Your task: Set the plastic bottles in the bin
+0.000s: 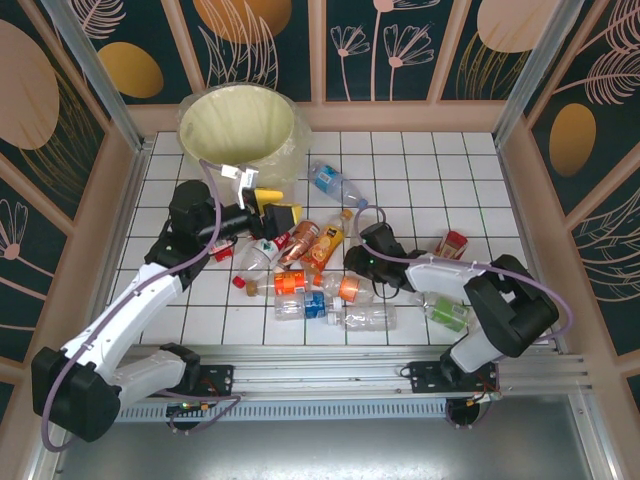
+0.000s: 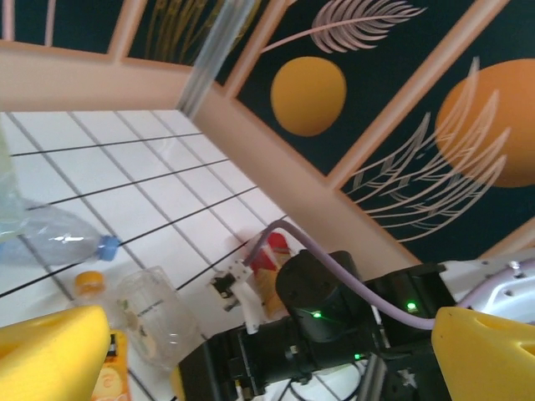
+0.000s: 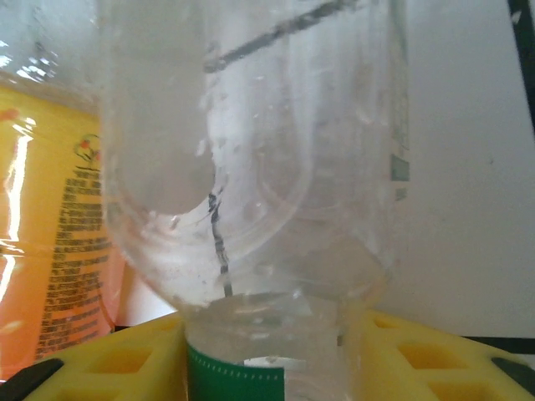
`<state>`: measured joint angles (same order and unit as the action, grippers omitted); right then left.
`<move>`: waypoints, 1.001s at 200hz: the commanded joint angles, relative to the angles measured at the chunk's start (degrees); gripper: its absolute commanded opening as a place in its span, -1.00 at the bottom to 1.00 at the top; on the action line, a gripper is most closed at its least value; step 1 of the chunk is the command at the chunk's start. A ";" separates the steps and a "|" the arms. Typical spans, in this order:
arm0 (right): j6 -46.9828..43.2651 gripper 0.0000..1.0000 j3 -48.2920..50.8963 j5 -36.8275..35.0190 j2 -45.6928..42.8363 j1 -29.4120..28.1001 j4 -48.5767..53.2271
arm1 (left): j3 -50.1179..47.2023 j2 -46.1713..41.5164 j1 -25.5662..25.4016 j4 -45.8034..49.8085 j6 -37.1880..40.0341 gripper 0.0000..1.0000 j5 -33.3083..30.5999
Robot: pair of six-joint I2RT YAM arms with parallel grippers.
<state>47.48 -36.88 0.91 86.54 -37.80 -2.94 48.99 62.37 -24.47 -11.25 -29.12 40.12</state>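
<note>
Plastic bottles [image 1: 310, 275] lie heaped mid-table, the bin [image 1: 287, 148] at eleven o'clock. The right gripper [image 3: 263, 359] is closing on a clear bottle [image 3: 251, 167] by its slim neck; lifted, it may swing and slip free. The left gripper [image 1: 275, 203] gapes wide, empty.

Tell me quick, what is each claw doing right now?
Left gripper: open, holding nothing.
Right gripper: closing on a clear plastic bottle.

No legible text (orange-labelled bottle [image 3: 50, 251] fine print blurred)
</note>
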 commanded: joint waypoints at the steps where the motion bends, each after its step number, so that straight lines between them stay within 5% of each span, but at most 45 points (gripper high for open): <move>1: -2.73 -0.07 1.20 -2.62 -3.48 0.90 -2.06 | -2.23 0.00 -0.32 -9.46 -3.54 0.97 5.74; 29: -5.08 -0.12 2.75 -2.75 -9.14 2.69 -1.41 | -4.91 -1.70 -0.40 -17.39 -7.83 0.97 5.42; 81: -14.44 -0.14 4.26 -1.99 -22.40 4.27 -0.11 | 2.04 5.28 -0.88 -9.06 -12.69 0.97 -0.40; 107: -19.15 -0.15 3.39 2.05 -27.66 4.56 1.34 | 3.72 10.71 -2.79 -13.40 -18.53 0.97 2.38; 140: -21.80 -0.17 1.00 6.21 -31.28 4.49 3.46 | 9.38 15.79 -8.05 -9.01 -15.98 0.97 -2.07; 200: -22.53 -0.17 -1.56 18.78 -32.87 4.49 2.94 | 10.95 23.50 -10.71 -18.35 -18.90 0.97 -1.11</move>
<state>26.24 -35.81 13.19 54.85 -33.56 0.40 57.84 83.48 -34.28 -25.06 -46.85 39.57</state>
